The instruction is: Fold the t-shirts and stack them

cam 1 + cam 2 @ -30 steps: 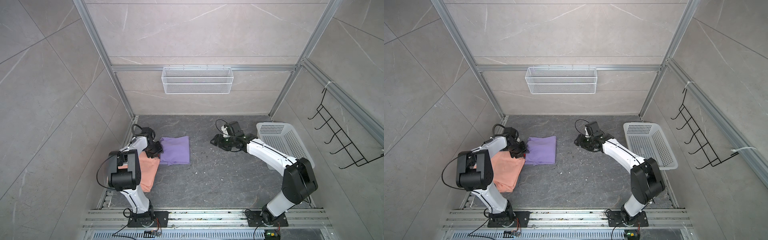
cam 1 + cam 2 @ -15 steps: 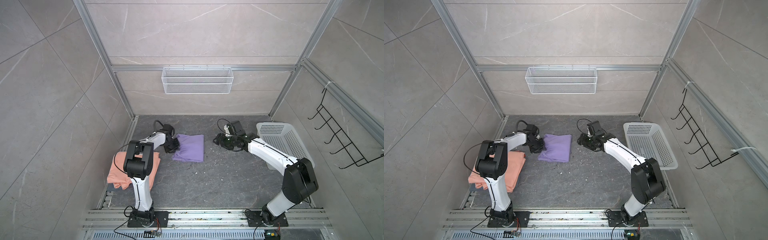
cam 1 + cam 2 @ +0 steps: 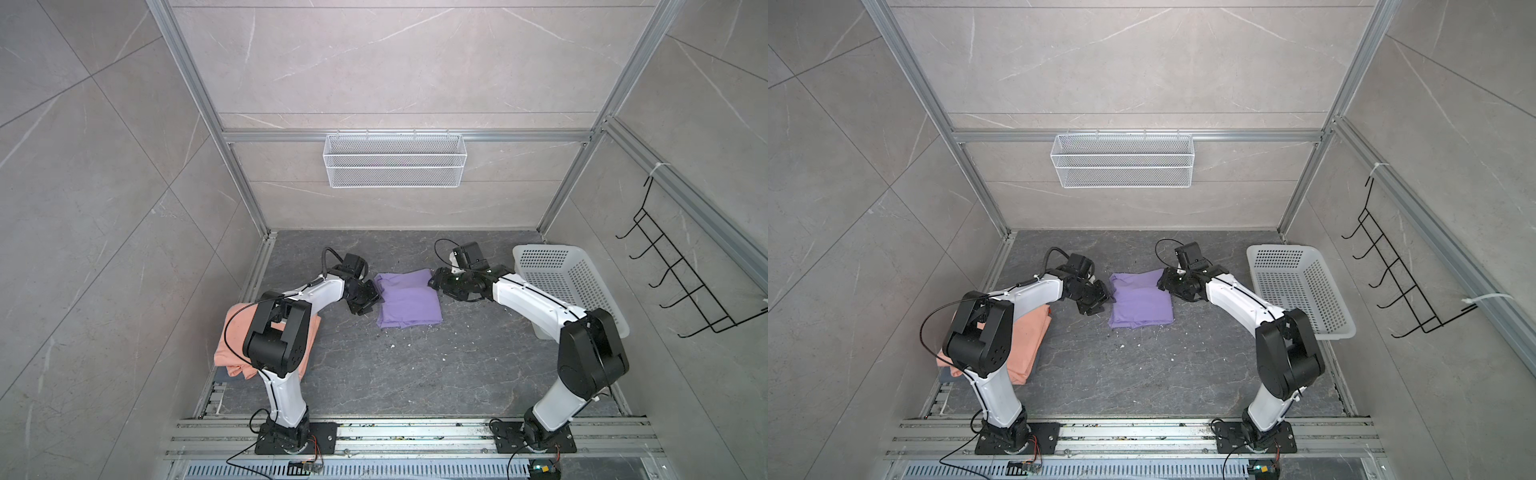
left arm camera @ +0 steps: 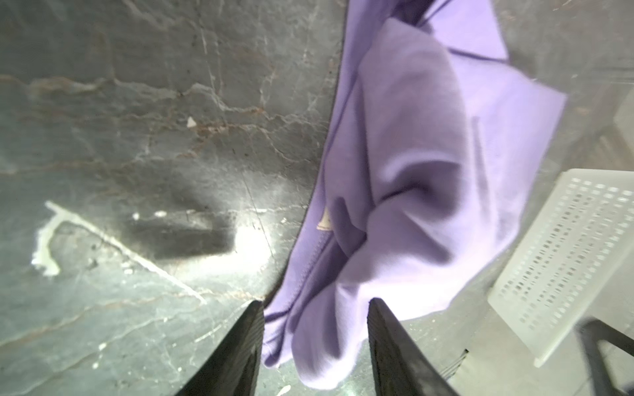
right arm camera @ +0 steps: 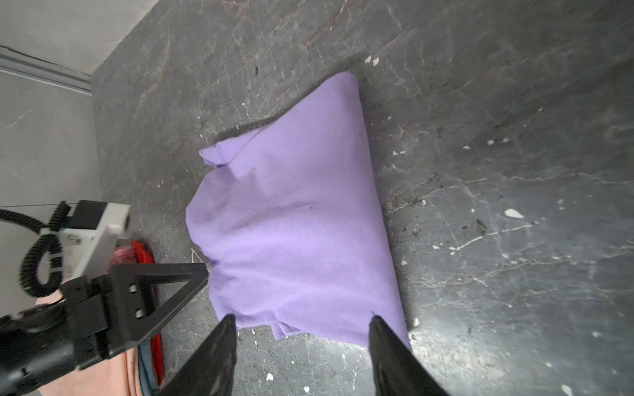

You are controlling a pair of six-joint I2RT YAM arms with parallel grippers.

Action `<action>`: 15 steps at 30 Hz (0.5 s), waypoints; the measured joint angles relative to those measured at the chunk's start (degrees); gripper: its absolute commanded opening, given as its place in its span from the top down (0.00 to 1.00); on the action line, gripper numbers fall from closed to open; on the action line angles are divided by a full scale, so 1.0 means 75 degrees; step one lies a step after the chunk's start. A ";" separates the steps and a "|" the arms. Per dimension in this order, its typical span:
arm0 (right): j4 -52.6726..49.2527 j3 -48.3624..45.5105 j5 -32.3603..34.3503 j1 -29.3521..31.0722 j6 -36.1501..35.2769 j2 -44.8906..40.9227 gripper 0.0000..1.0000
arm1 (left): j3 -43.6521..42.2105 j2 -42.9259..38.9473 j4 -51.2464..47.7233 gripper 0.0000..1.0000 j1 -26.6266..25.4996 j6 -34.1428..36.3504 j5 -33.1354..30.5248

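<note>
Straddling: my left pincer (image 4: 316, 305) is spread, with a bunched fold of the purple shirt (image 4: 429, 154) loose between its fingers. It pinches nothing.
Right side: my right pincer (image 5: 302, 319) is spread too, its tips at the shirt's opposite edge, low over the bench (image 5: 497, 154).
Purple: it is folded to a rough rectangle mid-bench, toward the back edge, between my two pincers.
Stack: the peach shirt (image 3: 233, 328) lies folded at the left edge near the front corner, partly under my left arm and well apart from the purple. Red cloth (image 5: 144, 253) shows at its edge.
Stage: I judge the purple one is folded and awaits the carry onto the peach.
Risk: closing on the top layer alone would let the fold fall open as I lift. Uneven pincers would make it sag. My left elbow could rumple the pile.
Bench: dark veined stone, littered with white flecks.
Room: grey tiled walls in a metal frame. A white basket (image 3: 561, 282) stands at the right edge, a wire tray (image 3: 395, 166) hangs on the back wall and a black hook rack (image 3: 685, 286) on the right wall.
</note>
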 measured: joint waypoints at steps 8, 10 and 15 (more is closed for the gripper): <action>0.0460 -0.0219 -0.0280 0.0172 0.0621 0.0297 0.37 | -0.0819 -0.0061 0.0388 0.43 -0.0300 -0.0644 0.0172; 0.0545 -0.0341 -0.0300 0.0172 0.0743 0.0294 0.37 | -0.0956 -0.0079 0.0495 0.44 -0.0350 -0.0810 0.0236; 0.0574 -0.0667 -0.0306 0.0172 0.1067 0.0140 0.35 | -0.1081 -0.0087 0.0799 0.50 -0.0420 -0.1207 0.0356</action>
